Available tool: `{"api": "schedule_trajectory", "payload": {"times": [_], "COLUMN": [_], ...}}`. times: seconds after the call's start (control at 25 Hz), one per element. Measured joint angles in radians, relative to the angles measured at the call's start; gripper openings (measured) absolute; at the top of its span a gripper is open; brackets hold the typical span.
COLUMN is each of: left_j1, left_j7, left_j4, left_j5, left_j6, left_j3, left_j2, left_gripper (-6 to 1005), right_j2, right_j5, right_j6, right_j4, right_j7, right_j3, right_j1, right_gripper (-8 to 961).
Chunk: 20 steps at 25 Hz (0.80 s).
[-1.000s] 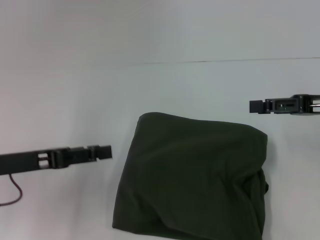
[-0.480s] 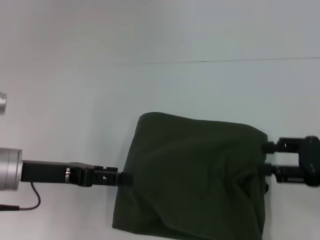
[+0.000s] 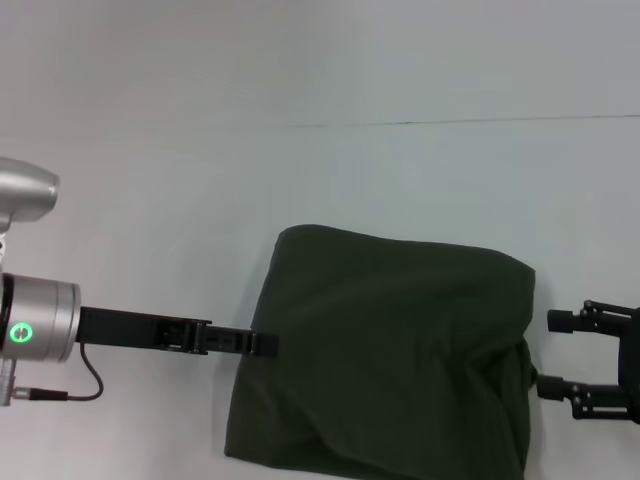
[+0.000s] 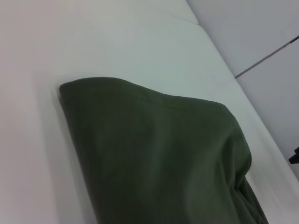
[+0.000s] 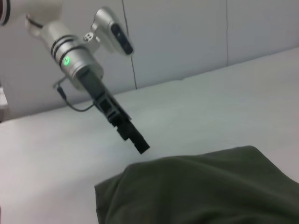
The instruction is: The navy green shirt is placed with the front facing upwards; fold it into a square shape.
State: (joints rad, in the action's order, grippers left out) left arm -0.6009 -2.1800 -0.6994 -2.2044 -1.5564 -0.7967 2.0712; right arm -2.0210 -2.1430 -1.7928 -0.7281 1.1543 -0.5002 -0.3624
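white bench (image 3: 150,180) | dark olive-green cotton shirt (image 3: 390,360), folded to a rough square, lies at your 6 o'clock | left pincer (image 3: 262,345) hovers open over its 9 o'clock edge, nearer; no grip | right pincer (image 3: 558,352) spread, just off 3 o'clock edge

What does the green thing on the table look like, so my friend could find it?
On the pale table, between the two black grippers, lies the shirt, nearer the robot. It is a dark olive bundle folded into a rough, lumpy square, the only cloth and only dark green thing there.
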Motion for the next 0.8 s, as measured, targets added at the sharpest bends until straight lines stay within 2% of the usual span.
{"api": "schedule_trajectory", "payload": {"times": [0.28, 0.52, 0.8], "left_j1": [-0.011, -0.025, -0.035], "left_j7": [-0.066, -0.106, -0.109], "left_j4": [0.0, -0.002, 0.0], "left_j5": [-0.004, -0.051, -0.053], "left_j6": [0.049, 0.117, 0.142], "left_j3": [-0.045, -0.081, -0.084], "left_j2": [0.002, 0.024, 0.034], "left_gripper": [887, 888, 888], "right_j2": [-0.013, -0.013, -0.01], "right_j5": [-0.001, 0.0, 0.0], "right_j6": [0.007, 0.01, 0.014], "right_j4": [0.006, 0.006, 0.01], "right_j7": [-0.061, -0.056, -0.056], "right_j3": [0.006, 0.006, 0.006], "right_j1": [0.02, 0.023, 0.025], "right_gripper": [852, 852, 853]}}
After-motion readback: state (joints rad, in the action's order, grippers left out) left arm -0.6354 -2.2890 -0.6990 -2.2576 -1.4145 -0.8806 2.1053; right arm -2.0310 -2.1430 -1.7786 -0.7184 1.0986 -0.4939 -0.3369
